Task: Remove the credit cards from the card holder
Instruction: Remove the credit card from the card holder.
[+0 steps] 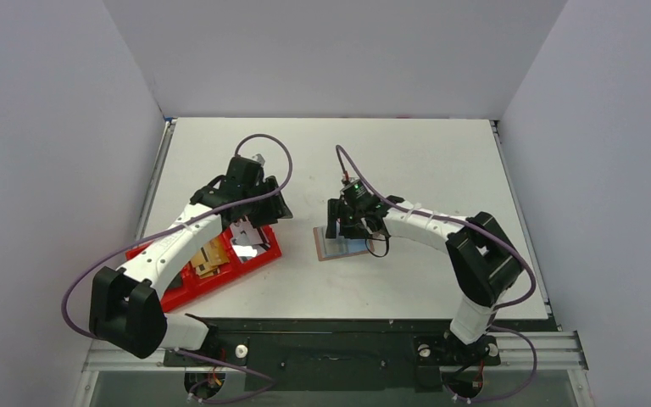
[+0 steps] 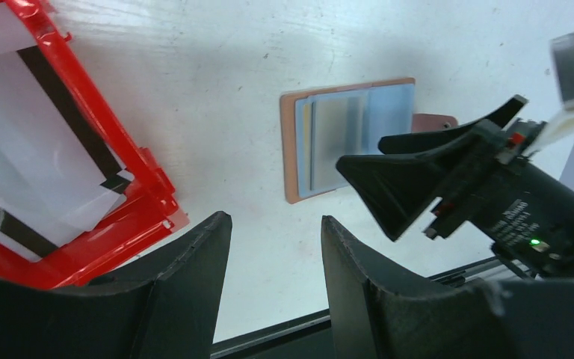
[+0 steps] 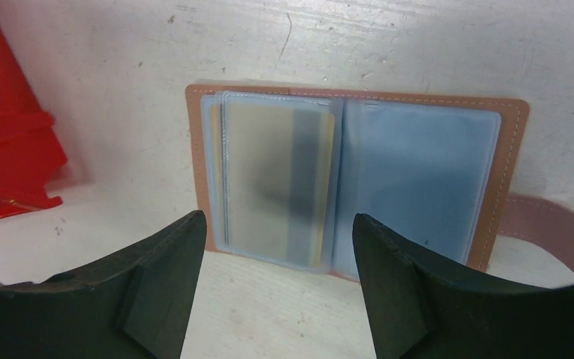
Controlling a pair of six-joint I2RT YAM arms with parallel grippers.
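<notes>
The tan card holder [image 3: 508, 149] lies open on the table [image 1: 424, 161], pale blue sleeves facing up and its snap tab [image 3: 553, 224] out to the right. A silvery credit card [image 3: 276, 179] with a grey stripe sits inside the left sleeve. My right gripper [image 3: 280, 224] hovers just over the holder's near edge, open, nothing between its fingers. My left gripper [image 2: 276, 221] is open and empty over bare table between the red tray [image 2: 131, 161] and the holder [image 2: 291, 149]. Pale cards with dark stripes [image 2: 37, 142] lie in the tray.
The red tray [image 1: 263, 259] sits at the left under my left arm, with some tan pieces [image 1: 212, 254] in it too. White walls close in the table at the left, back and right. A black rail [image 1: 347, 326] runs along the near edge.
</notes>
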